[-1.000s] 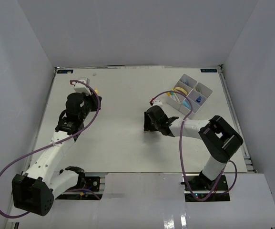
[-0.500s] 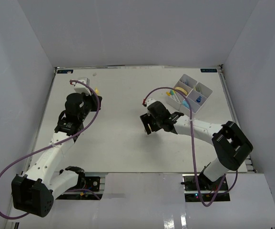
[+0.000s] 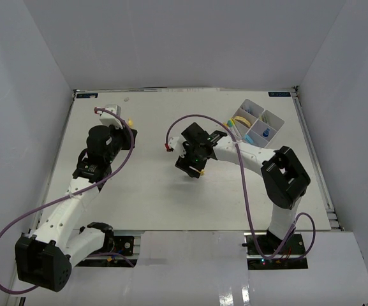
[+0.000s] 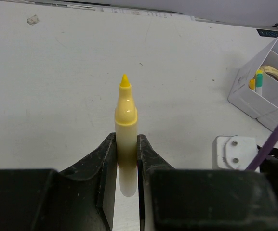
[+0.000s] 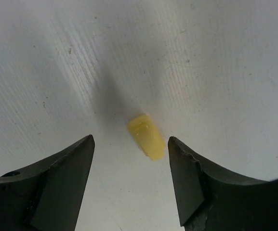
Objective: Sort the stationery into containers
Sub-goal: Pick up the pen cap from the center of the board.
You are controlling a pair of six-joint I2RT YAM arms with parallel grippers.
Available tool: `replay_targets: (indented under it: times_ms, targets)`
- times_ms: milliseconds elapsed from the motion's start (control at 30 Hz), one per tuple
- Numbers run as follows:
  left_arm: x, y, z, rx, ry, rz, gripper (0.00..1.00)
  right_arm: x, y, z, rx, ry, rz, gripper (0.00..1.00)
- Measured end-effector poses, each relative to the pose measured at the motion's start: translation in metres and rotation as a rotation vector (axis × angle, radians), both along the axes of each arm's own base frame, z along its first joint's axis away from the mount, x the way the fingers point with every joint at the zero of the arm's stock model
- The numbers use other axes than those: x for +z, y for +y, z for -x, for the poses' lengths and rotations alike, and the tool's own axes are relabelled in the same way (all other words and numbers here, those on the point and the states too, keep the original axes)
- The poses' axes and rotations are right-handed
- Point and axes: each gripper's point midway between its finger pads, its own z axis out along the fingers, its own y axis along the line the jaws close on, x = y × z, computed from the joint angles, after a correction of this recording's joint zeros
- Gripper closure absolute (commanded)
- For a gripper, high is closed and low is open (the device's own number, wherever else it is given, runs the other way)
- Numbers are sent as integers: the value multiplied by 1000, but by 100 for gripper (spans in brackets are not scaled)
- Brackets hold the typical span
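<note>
Cap (image 5: 147,136): small and yellow, found lying on its side on the bench (image 5: 216,57), near the middle.
Right pincer (image 5: 130,140): held open just over the cap, one finger set on each side, neither seen touching it.
Marker (image 4: 125,130): yellow, uncapped, its tip pointed away from the wrist, over the bench's left part.
Left pincer (image 4: 126,149): closed on the marker's barrel.
Tray (image 3: 254,125): white, four compartments, placed at the far right of the bench; pens and small items were seen inside.

The right hand (image 5: 130,140) stands open over the white table (image 5: 225,72); a small yellow cap (image 5: 147,143) lies between its fingers, touching neither.
</note>
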Motion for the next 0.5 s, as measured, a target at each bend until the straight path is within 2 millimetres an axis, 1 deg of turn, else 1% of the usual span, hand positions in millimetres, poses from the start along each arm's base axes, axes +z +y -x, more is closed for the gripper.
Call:
replay_targets:
  times_ms: [100,233,500]
  targets:
    - [1,0,0,0,-3,0,96,-11,-3,0,40,23,52,33]
    - [1,0,1,0,-4,0,96,-18,-7,2,71,38,87,36]
    - [2,0,1,0,-6,0,96,-40,-15,-1,77,56,152,40]
